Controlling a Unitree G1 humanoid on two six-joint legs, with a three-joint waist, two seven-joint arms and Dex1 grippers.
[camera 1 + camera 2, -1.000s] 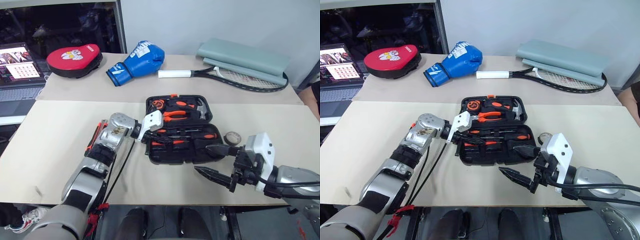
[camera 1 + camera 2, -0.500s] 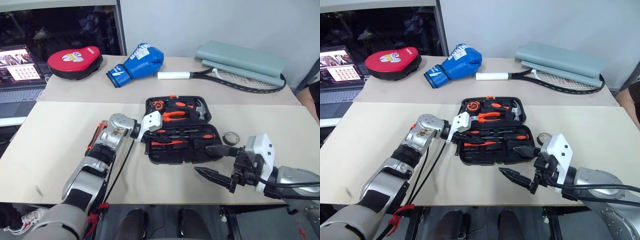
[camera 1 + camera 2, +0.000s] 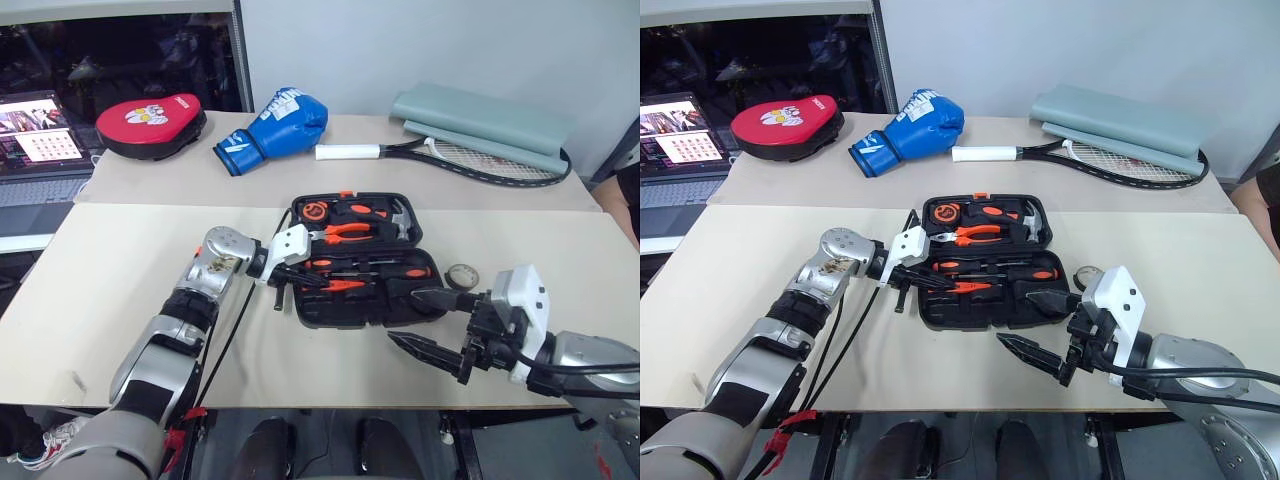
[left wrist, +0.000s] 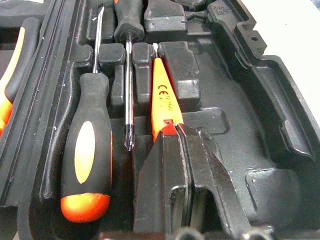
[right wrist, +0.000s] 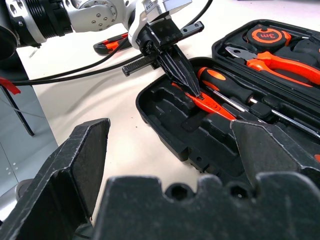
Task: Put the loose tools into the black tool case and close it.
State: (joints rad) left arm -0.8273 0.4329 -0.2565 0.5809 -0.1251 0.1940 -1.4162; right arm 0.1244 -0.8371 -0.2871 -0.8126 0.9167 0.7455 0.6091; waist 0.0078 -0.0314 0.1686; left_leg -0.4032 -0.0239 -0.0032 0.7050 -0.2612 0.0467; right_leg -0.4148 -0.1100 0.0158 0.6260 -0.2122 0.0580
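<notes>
The black tool case (image 3: 345,318) lies open mid-table, with pliers, a tape measure and a hammer in its back half. An orange-and-black screwdriver (image 4: 87,150) rests in the front half. Beside it the thin red tester pen (image 4: 162,97) lies in its recess. My left gripper (image 4: 173,131) reaches in over the case's left edge, its tips shut on the pen's near end. My right gripper (image 3: 405,318) hangs open and empty in front of the case's right corner. The small tape roll (image 3: 463,274) sits on the table right of the case. The utility knife (image 5: 111,43) lies behind my left arm.
On the far table are a red-and-black punch pad (image 3: 150,123), a blue boxing glove (image 3: 275,118), a tennis racket (image 3: 470,160) and a folded grey cover (image 3: 485,115). A laptop (image 3: 40,140) stands at the far left.
My left arm has shifted a little to the left, drawing its gripper back toward the case's left edge. The right arm has not moved.
</notes>
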